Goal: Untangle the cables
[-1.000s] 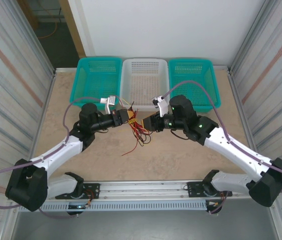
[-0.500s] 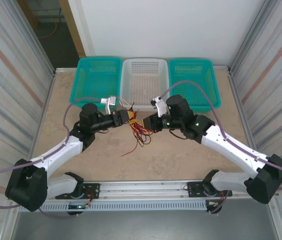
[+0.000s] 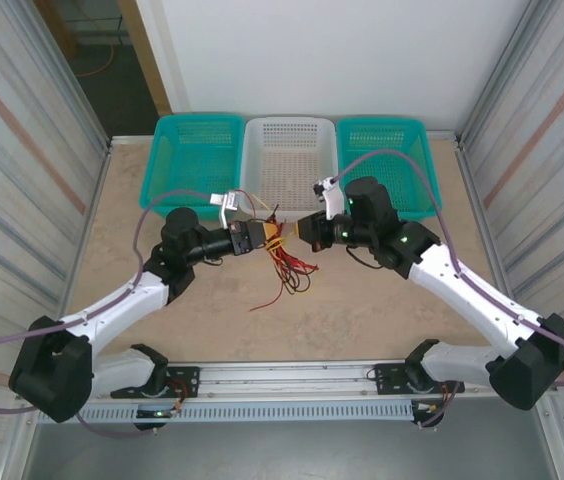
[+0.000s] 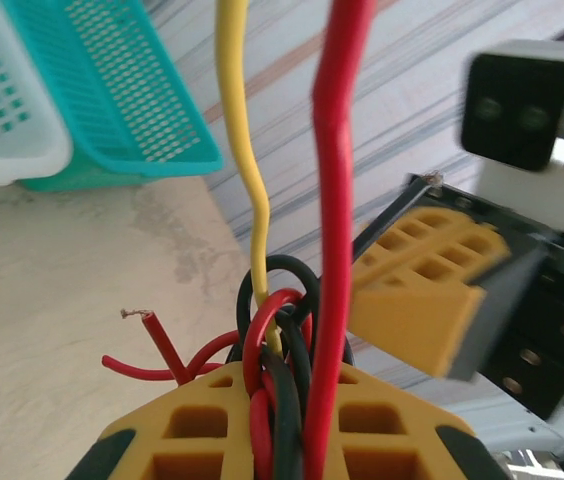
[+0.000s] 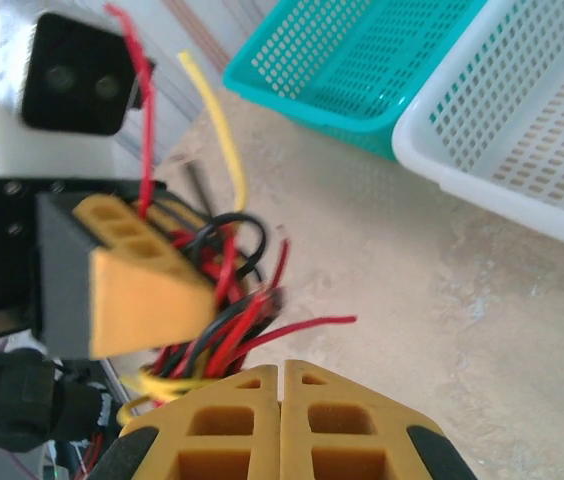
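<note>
Left end effector [image 3: 260,237] – pads narrowed tight on cables [image 3: 288,262], red and black strands clamped between them, one yellow and one red strand standing up past pads in left wrist view. Right end effector [image 3: 309,228] faces it, just beside – pads [image 5: 232,430] pressed flush together; can't tell if any strand is caught. Tangle hangs between the two over mid worktop [image 3: 362,320], near white basket [image 3: 292,165]; loose red ends trail down on near side.
</note>
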Robot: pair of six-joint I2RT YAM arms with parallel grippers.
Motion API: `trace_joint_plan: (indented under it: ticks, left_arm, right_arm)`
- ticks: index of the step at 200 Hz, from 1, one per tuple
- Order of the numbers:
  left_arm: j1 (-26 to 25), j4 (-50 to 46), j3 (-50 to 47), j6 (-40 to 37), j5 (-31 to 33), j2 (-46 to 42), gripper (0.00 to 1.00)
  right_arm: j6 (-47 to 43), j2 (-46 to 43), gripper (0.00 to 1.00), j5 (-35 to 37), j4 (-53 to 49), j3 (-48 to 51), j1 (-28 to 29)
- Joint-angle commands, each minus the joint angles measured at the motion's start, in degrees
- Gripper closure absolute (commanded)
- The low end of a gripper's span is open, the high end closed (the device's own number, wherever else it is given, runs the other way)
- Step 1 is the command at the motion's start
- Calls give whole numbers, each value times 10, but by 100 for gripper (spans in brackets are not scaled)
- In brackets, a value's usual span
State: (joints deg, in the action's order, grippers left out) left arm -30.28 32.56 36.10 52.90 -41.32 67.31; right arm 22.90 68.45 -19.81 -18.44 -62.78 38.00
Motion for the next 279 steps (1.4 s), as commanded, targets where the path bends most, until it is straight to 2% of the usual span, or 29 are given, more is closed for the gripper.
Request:
trace_joint_plan:
  ticks: [1,28,51,72,107,139,160,194,214,242,270,279]
  left_arm:
    - [-27,107,25,39,-61,-25,100]
    - [-55,245,23,102,-54,-26,100]
    - [-100,293,46,104,-40,-12,100]
    - [-114,331,44,96,14,-15,100]
    - [-98,409,21,100,111,-21,100]
    - [-76,451,-3,118,177,-14,100]
    - [-65,445,-25,119,222,-20,100]
    - [-64,438,-80,109,329,-38,100]
    - [-65,456,-81,113,337,-26,100]
    - [-69,486,-70,135,349,0,100]
    - [-80,484,-62,118,356,1,100]
    - [-80,480,-67,114,370,-4,100]
  right_arm:
    - [16,14,100,-54,49,-23,-50]
    - [76,33,100,-131,127,3,-107]
    - [120,51,100,-177,192,22,-128]
    - [153,58,100,-187,245,46,-132]
    - [219,56,100,-206,345,116,-133]
    - [233,37,100,-196,367,167,-119]
    - [232,15,100,-190,364,195,-111]
    - [228,-13,100,-173,349,221,-90]
    - [236,2,100,-162,373,232,-57]
    - [272,50,100,-154,468,247,-13]
    - [292,72,100,-132,493,246,-9]
    - [287,56,87,-104,467,248,-15]
